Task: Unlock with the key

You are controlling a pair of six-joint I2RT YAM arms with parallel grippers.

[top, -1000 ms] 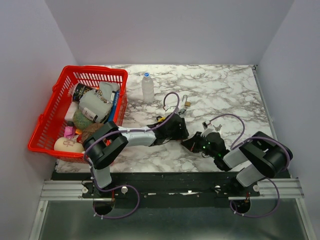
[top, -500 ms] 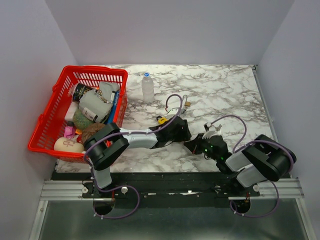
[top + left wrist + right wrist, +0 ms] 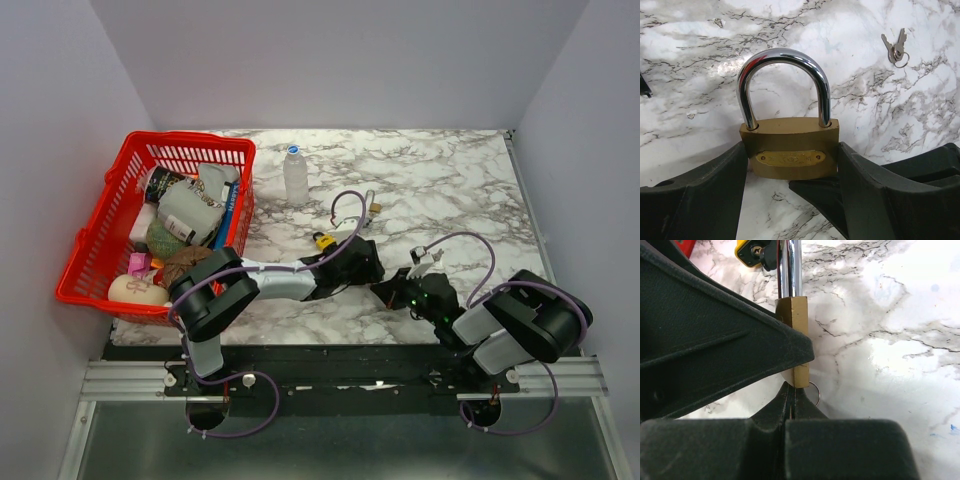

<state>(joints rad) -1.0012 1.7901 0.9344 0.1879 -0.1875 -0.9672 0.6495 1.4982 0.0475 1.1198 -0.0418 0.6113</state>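
A brass padlock (image 3: pixel 790 150) with a closed steel shackle is clamped upright between my left gripper's (image 3: pixel 790 160) fingers, just above the marble table. It also shows in the right wrist view (image 3: pixel 799 340), edge-on. My right gripper (image 3: pixel 792 395) is shut on a thin key (image 3: pixel 792 410) whose ring (image 3: pixel 816 391) sticks out beside the fingers. The key's tip meets the padlock's underside. In the top view the left gripper (image 3: pixel 360 262) and the right gripper (image 3: pixel 385 292) meet at the table's middle front.
A pair of loose keys (image 3: pixel 896 46) lies on the marble beyond the padlock. A small yellow lock (image 3: pixel 323 241) lies beside the left arm. A clear bottle (image 3: pixel 295 175), another small padlock (image 3: pixel 372 207) and a full red basket (image 3: pixel 100 250) stand farther back.
Both grippers have shifted slightly to the right together, staying joined at the padlock. The yellow lock has come out from under the left arm.
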